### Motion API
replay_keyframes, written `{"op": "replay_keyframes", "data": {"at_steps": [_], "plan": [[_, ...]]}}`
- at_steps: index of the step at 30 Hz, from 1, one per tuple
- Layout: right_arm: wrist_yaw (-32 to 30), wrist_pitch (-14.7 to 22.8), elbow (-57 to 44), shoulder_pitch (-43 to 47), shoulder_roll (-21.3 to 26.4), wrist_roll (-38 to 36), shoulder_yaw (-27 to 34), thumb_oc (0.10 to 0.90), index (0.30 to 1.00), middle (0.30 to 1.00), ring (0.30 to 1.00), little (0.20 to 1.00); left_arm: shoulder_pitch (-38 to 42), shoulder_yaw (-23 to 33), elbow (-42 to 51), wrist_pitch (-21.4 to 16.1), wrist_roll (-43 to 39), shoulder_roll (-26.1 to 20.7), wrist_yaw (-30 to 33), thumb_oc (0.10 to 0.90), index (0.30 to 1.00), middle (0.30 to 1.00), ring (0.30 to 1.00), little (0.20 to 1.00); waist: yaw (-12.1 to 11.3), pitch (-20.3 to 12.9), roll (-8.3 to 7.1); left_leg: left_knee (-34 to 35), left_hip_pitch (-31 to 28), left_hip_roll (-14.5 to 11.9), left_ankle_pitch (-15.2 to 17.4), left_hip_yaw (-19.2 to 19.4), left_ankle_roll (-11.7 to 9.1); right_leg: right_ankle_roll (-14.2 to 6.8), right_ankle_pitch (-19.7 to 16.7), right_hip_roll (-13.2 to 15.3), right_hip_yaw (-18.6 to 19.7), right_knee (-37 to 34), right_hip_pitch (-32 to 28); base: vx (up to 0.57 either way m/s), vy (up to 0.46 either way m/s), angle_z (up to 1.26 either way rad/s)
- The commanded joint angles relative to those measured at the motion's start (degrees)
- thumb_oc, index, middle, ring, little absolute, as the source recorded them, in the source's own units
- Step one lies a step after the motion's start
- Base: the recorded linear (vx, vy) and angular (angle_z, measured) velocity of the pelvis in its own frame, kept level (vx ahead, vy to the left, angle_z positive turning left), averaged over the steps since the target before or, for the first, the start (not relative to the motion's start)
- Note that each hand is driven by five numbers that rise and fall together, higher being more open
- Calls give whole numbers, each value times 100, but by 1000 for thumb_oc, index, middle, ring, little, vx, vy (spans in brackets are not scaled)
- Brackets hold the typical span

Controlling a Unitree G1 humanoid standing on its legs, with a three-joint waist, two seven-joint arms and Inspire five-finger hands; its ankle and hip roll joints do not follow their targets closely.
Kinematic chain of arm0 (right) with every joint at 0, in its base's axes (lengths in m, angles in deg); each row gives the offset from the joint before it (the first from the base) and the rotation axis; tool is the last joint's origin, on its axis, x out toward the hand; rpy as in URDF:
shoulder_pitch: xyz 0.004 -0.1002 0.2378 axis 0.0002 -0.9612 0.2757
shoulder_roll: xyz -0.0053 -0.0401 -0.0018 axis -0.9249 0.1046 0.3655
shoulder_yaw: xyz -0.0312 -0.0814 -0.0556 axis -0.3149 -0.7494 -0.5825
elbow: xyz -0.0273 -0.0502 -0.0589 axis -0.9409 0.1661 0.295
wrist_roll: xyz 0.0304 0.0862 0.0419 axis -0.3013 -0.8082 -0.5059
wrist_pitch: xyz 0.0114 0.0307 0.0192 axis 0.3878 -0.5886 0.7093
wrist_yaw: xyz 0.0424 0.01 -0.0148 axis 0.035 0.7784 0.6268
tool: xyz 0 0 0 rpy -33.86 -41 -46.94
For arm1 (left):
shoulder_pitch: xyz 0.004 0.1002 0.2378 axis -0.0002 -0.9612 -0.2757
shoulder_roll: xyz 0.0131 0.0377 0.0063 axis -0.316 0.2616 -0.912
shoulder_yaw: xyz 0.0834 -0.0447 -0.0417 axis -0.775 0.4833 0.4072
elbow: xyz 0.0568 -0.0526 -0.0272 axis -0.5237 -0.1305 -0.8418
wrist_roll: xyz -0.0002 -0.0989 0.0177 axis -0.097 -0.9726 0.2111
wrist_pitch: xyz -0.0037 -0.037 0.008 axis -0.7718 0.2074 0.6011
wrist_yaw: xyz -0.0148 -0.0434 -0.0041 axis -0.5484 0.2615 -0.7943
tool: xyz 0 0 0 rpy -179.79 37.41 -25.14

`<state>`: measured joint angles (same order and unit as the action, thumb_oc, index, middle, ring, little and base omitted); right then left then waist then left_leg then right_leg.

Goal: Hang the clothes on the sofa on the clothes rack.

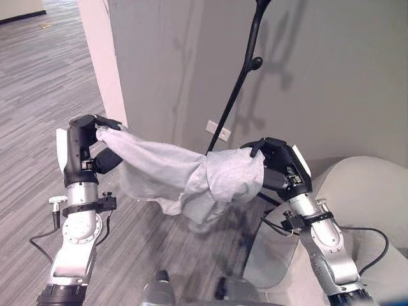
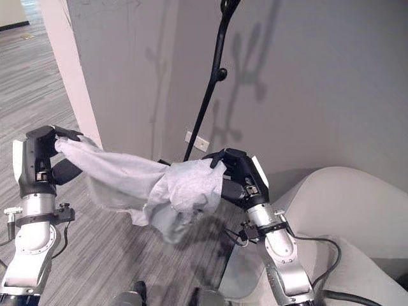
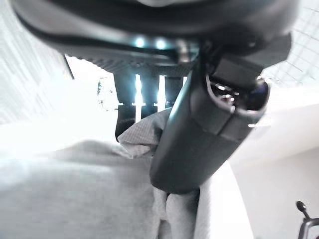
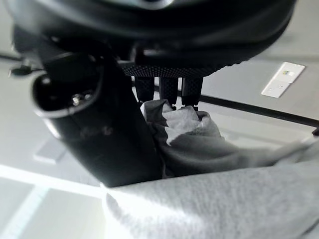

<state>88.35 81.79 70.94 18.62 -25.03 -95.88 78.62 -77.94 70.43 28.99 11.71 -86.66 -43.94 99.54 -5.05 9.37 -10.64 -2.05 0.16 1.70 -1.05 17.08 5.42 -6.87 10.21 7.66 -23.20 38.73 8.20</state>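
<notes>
You have the grey shirt (image 1: 185,172) stretched in the air between both hands, off the sofa (image 1: 370,191) at your right and in front of the black clothes rack (image 1: 245,70) that stands by the grey wall (image 1: 331,64). Your left hand (image 1: 86,143) has its fingers (image 3: 139,107) and thumb clamped on one end of the cloth; your right hand (image 1: 277,162) pinches the other end the same way, fingers (image 4: 167,89) curled over a bunched fold.

The step in hand looks like carrying the shirt up to the rack. Keep both pinches firm, since the middle sags and hangs below the hands. Raise the two hands together so the cloth stays spread, and aim a broad stretch of it over a peg (image 1: 256,62) rather than the loose hanging part. Let go only once the shirt's weight rests on the rack, or it may slide to the floor (image 1: 44,76).
</notes>
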Motion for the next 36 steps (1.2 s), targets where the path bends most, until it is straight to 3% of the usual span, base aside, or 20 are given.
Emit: {"op": "replay_keyframes", "data": {"at_steps": [1, 2, 4, 5, 8, 9, 12, 14, 16, 18, 19, 20, 21, 22, 23, 25, 26, 31, 33, 36], "plan": [[-208, 609, -361, 524, 182, -255, 499, 400, 300, 300, 300, 300, 581, -185, 666, -632, -156, -42, -326, 400, 300, 300, 300, 300, 171, -406, 309, 476, -174, -271, 184, -306, -596, 345, -330, -348, 48, -2261, -204, 37, -27, -79], [-209, 609, -361, 523, 185, -255, 498, 400, 300, 300, 300, 300, 578, -184, 667, -632, -156, -39, -327, 400, 300, 300, 300, 300, 168, -413, 315, 477, -170, -276, 185, -301, -597, 346, -340, -356, 52, -2273, -202, 67, -27, -75], [-209, 566, -387, 591, 205, -224, 394, 400, 300, 300, 300, 300, 619, -223, 718, -651, -150, -54, -338, 400, 300, 300, 300, 300, 209, -387, 428, 491, -289, -423, 344, -350, -629, 180, -599, 47, -48, -2529, 31, 145, -79, -21], [-218, 495, -428, 492, 145, -92, 455, 400, 300, 300, 300, 300, 705, -266, 648, -617, -108, 70, -326, 400, 300, 300, 300, 300, 351, -389, 369, 334, -372, -336, 534, -415, -595, 189, -802, 157, -114, -3052, -154, 171, -89, -7], [-277, 552, -384, 478, 143, -24, 495, 400, 300, 300, 300, 300, 599, -240, 636, -629, -82, 150, -404, 400, 300, 300, 300, 300, 361, -527, 366, 145, -466, -336, 755, -307, -602, 203, -915, 59, -177, -3554, -604, 267, -67, 21], [-310, 612, -368, 498, 126, -61, 548, 400, 300, 300, 300, 300, 609, -235, 610, -635, -110, 160, -428, 400, 300, 300, 300, 300, 404, -667, 408, -217, -452, -375, 925, -223, -659, 208, -929, -55, -44, -3814, -812, 198, -80, -16], [-374, 665, -374, 570, 155, -60, 610, 400, 300, 300, 300, 300, 715, -280, 509, -650, -45, 104, -392, 400, 300, 300, 300, 300, 422, -650, 429, -979, -193, -543, 1103, -124, -778, 274, -917, -128, 57, -4009, -972, 110, -71, 6], [-569, 674, -312, 654, 265, 224, 697, 400, 300, 300, 300, 300, 846, -292, 438, -659, 63, 25, -334, 400, 300, 300, 300, 300, 417, -577, 454, -2048, 276, -828, 868, -173, -996, 430, -866, -247, 145, -4177, -1171, 72, -102, -8], [-850, 679, -149, 797, 418, 711, 797, 400, 300, 300, 300, 300, 1007, -199, 318, -672, 380, -105, -169, 400, 300, 300, 300, 300, 365, -491, 443, -3017, 713, -992, 428, -340, -1209, 565, -754, -337, 229, -4360, -1438, 106, -73, -17], [-1027, 669, -73, 896, 430, 971, 834, 400, 300, 300, 300, 300, 1175, -190, 247, -675, 508, -147, -85, 400, 300, 300, 300, 300, 369, -467, 464, -3101, 842, -1055, 423, -417, -1212, 563, -739, -348, 261, -4372, -1460, 104, 12, 0], [-1234, 676, 2, 995, 463, 1278, 889, 400, 300, 300, 300, 300, 1378, -167, 151, -675, 683, -202, 23, 400, 300, 300, 300, 300, 379, -465, 465, -2978, 922, -1122, 475, -416, -1179, 524, -722, -306, 279, -4373, -1471, 193, 142, -9], [-1515, 637, 128, 1174, 557, 1786, 1033, 400, 300, 300, 300, 300, 1674, -124, 92, -663, 1051, -348, 169, 400, 300, 300, 300, 300, 401, -526, 486, -2339, 905, -1154, 740, -403, -1052, 421, -704, -231, 359, -4373, -1444, 147, 134, -23], [-1531, 637, 136, 1190, 554, 1807, 1029, 400, 300, 300, 300, 300, 1696, -132, 79, -663, 1068, -345, 183, 400, 300, 300, 300, 300, 389, -521, 474, -2282, 873, -1132, 728, -379, -1038, 409, -708, -211, 369, -4373, -1441, 179, 205, -25], [-1734, 585, 239, 1293, 585, 2011, 1068, 400, 300, 300, 300, 300, 1855, -149, 57, -665, 1170, -428, 261, 400, 300, 300, 300, 300, 381, -568, 543, -1659, 887, -1107, 703, -445, -1024, 343, -682, -220, 426, -4373, -1442, 220, 243, -13], [-2076, 485, 507, 1629, 587, 2235, 972, 400, 300, 300, 300, 300, 2145, -259, -153, -624, 1411, -524, 523, 400, 300, 300, 300, 300, 269, -610, 632, -642, 962, -898, 177, -834, -1069, 312, -621, -262, 623, -4373, -1492, 194, 236, -7], [-2268, 458, 681, 1822, 591, 2310, 955, 400, 300, 300, 300, 300, 2382, -354, -306, -622, 1516, -541, 693, 400, 300, 300, 300, 300, 232, -575, 655, -267, 1000, -814, -124, -1038, -1128, 341, -616, -275, 696, -4373, -1536, 192, 168, -24], [-2491, 334, 848, 1957, 699, 2712, 1064, 400, 300, 300, 300, 300, 2597, -362, -434, -511, 1806, -608, 681, 400, 300, 300, 300, 300, 298, -708, 743, 136, 790, -788, -154, -1004, -1069, 306, -544, -328, 700, -4373, -1609, 229, 152, -57], [-2875, 98, 1203, 2539, 1064, 3437, 985, 400, 300, 300, 300, 300, 3292, -603, -759, -421, 2374, -913, 899, 400, 300, 300, 300, 300, 330, -934, 676, 185, 462, -558, -65, -901, -923, 254, -500, -172, 825, -4160, -1701, 234, 154, -46], [-3207, -61, 1600, 3165, 1337, 3788, 790, 400, 300, 300, 300, 300, 3850, -797, -948, -344, 2607, -1111, 1171, 400, 300, 300, 300, 300, 299, -1000, 655, 186, 310, -452, 52, -812, -771, 176, -434, -91, 909, -3672, -1572, 171, 200, -26], [-3435, -203, 2046, 3736, 1458, 3753, 586, 400, 300, 300, 300, 300, 4284, -939, -1161, -210, 2701, -1230, 1389, 400, 300, 300, 300, 300, 255, -946, 675, 141, 203, -400, 163, -697, -642, 72, -353, -16, 894, -3063, -1350, 101, 174, -26]]}}
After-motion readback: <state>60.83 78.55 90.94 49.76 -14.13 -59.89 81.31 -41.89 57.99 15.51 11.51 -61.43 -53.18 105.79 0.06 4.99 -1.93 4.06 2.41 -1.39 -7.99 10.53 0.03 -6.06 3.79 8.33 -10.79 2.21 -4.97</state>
